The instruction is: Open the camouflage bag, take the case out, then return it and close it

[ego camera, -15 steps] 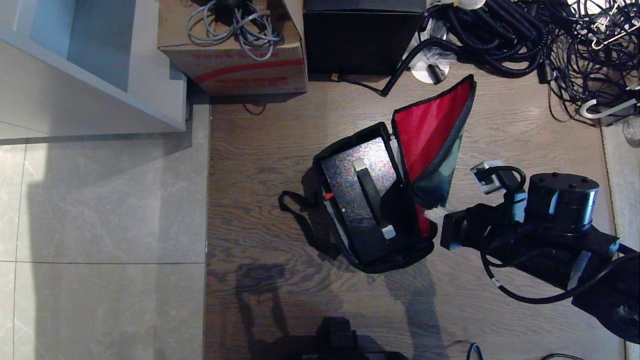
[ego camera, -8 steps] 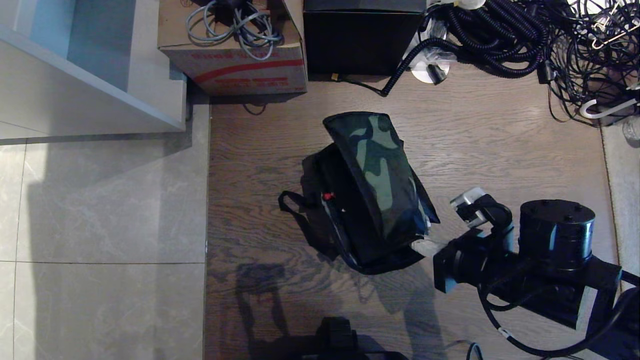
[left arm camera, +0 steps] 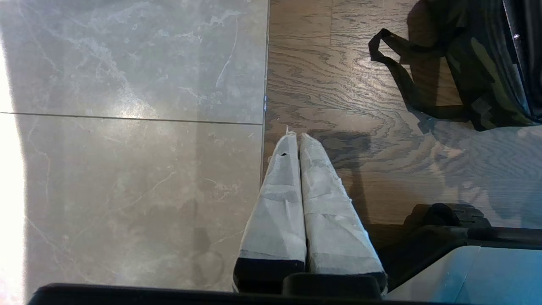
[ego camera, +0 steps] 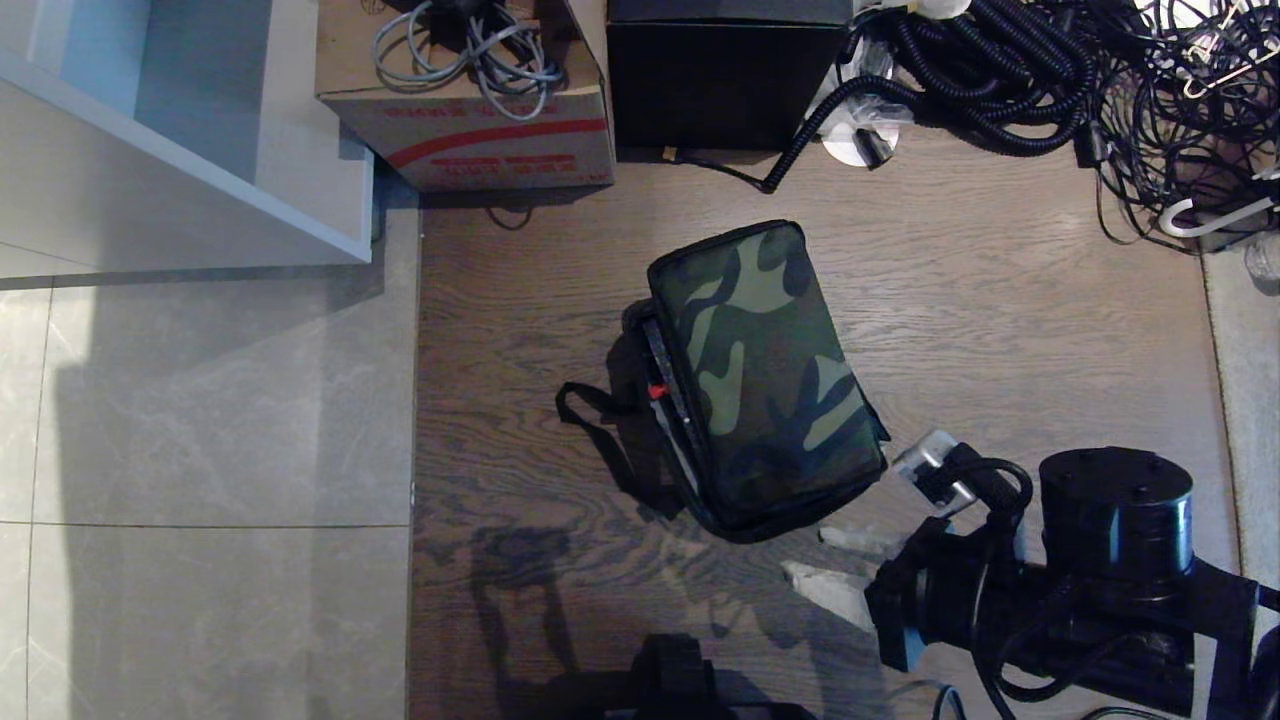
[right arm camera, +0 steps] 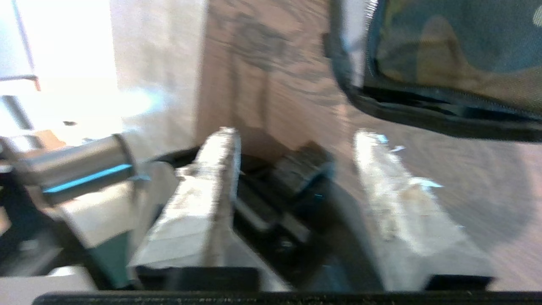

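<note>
The camouflage bag (ego camera: 765, 370) lies on the wood floor with its lid folded flat over the top, and its black strap (ego camera: 600, 430) trails to the left. The case is hidden under the lid. My right gripper (ego camera: 808, 553) hovers just off the bag's near right corner, open, with nothing between its taped fingers. In the right wrist view the same gripper (right arm camera: 296, 140) stands wide apart beside the bag's black-trimmed edge (right arm camera: 444, 55). My left gripper (left arm camera: 296, 136) is parked low over the seam between tile and wood, shut and empty, with the bag's strap (left arm camera: 394, 63) ahead of it.
A cardboard box (ego camera: 465, 110) holding grey cables and a black box (ego camera: 725, 80) stand behind the bag. A tangle of black cables (ego camera: 1050, 70) fills the far right. A white cabinet (ego camera: 200, 130) and grey tiles (ego camera: 200, 450) lie to the left.
The lid, upright with its red lining showing, has come down flat over the bag. My right gripper has let go of it, opened and drawn back toward the near side.
</note>
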Robot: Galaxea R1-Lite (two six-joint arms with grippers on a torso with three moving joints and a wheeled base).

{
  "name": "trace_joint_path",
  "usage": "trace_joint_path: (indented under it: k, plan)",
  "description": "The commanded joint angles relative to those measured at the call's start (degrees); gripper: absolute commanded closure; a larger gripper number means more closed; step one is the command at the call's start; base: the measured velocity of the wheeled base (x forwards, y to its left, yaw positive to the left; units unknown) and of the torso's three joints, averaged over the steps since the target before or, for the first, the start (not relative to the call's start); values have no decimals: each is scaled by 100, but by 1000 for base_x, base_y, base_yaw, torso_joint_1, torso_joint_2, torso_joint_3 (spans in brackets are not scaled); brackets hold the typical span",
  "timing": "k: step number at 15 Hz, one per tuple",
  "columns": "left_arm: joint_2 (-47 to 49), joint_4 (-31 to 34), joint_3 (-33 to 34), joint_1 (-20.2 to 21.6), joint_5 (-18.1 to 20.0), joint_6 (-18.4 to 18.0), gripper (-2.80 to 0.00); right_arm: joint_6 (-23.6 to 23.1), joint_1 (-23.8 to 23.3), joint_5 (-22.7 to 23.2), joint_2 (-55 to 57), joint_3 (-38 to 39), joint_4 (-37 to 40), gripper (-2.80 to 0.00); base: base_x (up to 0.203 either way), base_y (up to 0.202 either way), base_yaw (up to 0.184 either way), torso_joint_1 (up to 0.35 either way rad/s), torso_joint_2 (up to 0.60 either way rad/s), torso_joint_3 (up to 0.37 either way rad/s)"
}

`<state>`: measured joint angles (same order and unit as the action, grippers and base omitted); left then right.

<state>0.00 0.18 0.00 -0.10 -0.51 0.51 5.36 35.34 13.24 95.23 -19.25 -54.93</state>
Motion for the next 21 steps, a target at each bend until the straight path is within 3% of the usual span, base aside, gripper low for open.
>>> trace_joint_path:
  k: [1, 4, 7, 8, 12, 16, 18, 21]
  plan:
    - [-9, -1, 0, 1, -2, 2, 0, 128, 30, 239, -395, 96, -29, -280, 0, 0, 0, 0, 0, 0]
    - [-9, -1, 0, 1, -2, 2, 0, 497, -165, 358, -804, 18, -67, -280, 0, 0, 0, 0, 0, 0]
    - [-9, -1, 0, 1, -2, 2, 0, 844, -811, -454, -885, -201, 57, -280, 0, 0, 0, 0, 0, 0]
    - [-9, -1, 0, 1, -2, 2, 0, 967, -930, -662, -1059, -210, 174, 0, 0, 0, 0, 0, 0, 0]
    - [-9, -1, 0, 1, -2, 2, 0, 976, -1109, -1114, -2479, 130, 1101, 0, 0, 0, 0, 0, 0, 0]
    - [0, -1, 0, 1, -2, 2, 0, 356, -1264, -1156, -4341, 465, 3061, 0, 0, 0, 0, 0, 0, 0]
    - [0, -1, 0, 1, -2, 2, 0, -72, -1727, -940, -5321, 533, 4329, 0, 0, 0, 0, 0, 0, 0]
    - [0, -1, 0, 1, -2, 2, 0, -348, -2642, -679, -6507, 926, 4959, 0, 0, 0, 0, 0, 0, 0]
